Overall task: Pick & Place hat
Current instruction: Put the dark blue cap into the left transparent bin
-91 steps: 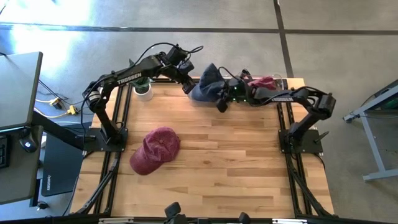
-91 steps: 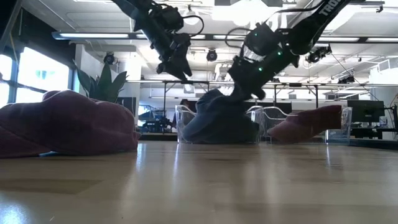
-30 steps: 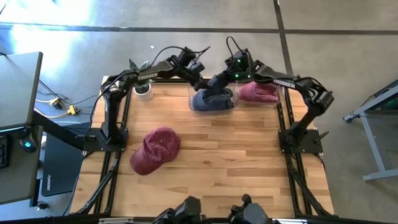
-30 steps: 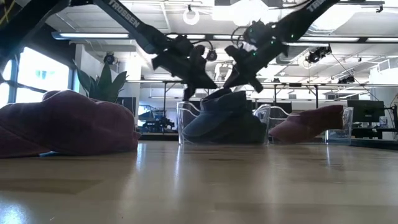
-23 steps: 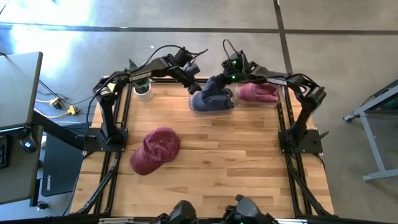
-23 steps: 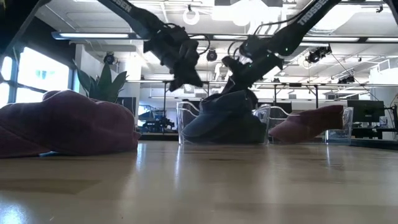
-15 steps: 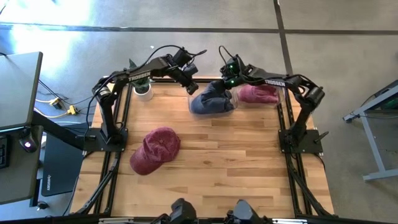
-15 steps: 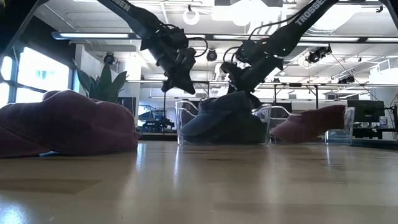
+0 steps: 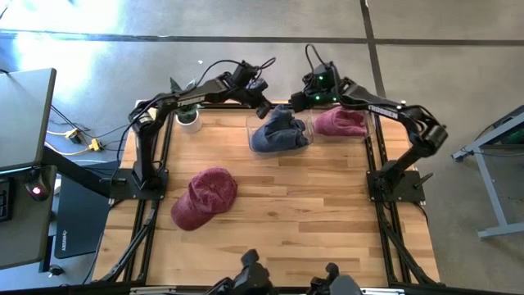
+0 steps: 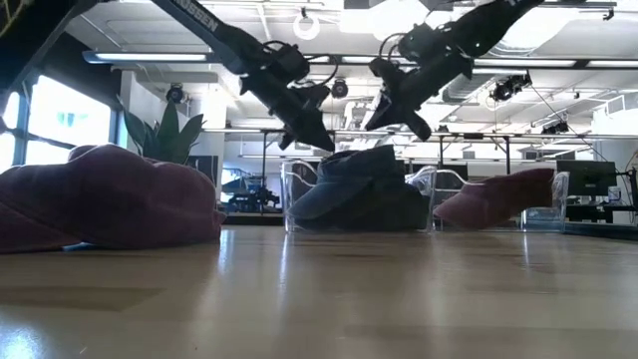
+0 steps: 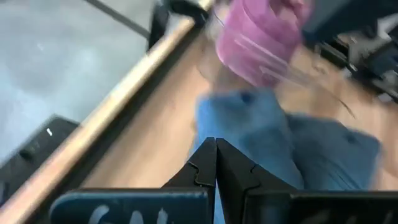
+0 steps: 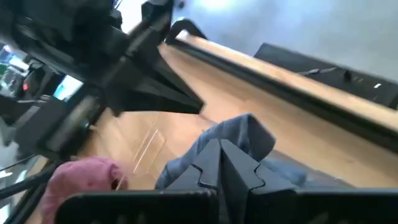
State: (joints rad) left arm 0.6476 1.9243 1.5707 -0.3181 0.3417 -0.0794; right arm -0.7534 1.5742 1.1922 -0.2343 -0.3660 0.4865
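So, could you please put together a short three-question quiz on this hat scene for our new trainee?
1. True or false: the dark blue fabric hat lies in a clear plastic bin at the table's far edge.
2. Which hat lies loose on the wooden table? A) the maroon cap B) the pink hat C) the dark blue one
3. Fill in: the left gripper and right gripper are both ____, holding nothing, above the blue hat.

Key: 1 true; 2 A; 3 shut.
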